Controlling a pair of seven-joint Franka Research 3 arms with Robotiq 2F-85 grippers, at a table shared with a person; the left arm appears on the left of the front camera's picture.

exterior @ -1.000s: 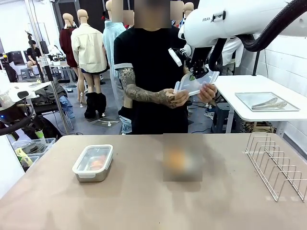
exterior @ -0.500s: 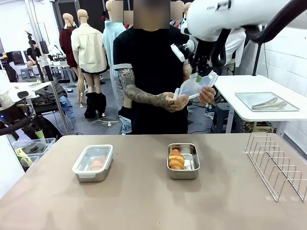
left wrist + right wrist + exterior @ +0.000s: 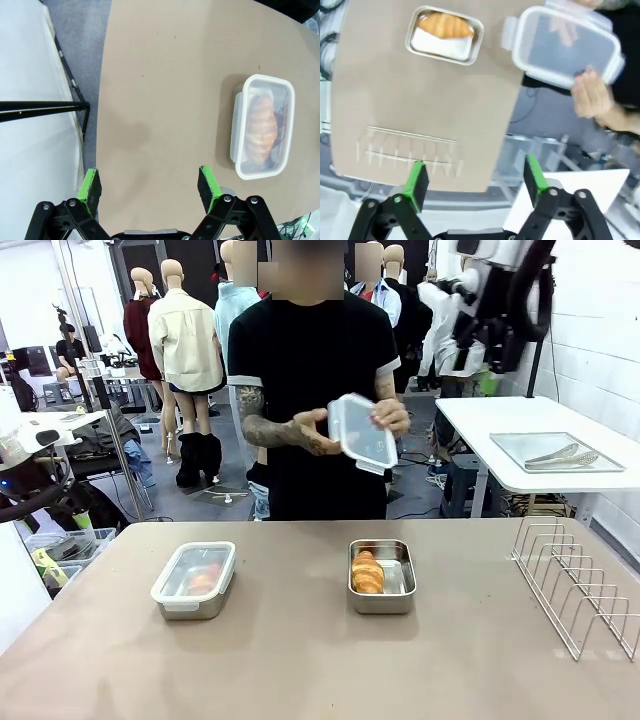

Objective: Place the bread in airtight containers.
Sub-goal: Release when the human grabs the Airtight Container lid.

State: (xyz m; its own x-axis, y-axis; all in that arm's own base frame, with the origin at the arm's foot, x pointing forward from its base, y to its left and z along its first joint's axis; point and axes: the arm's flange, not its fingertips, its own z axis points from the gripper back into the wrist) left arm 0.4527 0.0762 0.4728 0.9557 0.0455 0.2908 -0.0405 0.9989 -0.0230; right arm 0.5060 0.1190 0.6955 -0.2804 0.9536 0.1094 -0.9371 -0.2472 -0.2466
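One bread roll (image 3: 367,571) lies in the uncovered container (image 3: 381,576); left of it, the second container (image 3: 194,580) is lidded. The person holds the remaining lid (image 3: 362,431) above. My right end effector (image 3: 476,186) and left end effector (image 3: 149,184) gape empty.

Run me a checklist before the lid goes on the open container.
1. Left container lidded, roll inside: ok.
2. Open container holds a croissant roll: ok.
3. Roll sits below the rim: cannot tell.
4. Clear lid available: not ok for the robot, it is in the person's hands.
5. Right end effector open and empty, raised above the table: ok.
6. Left end effector open and empty above bare table: ok.
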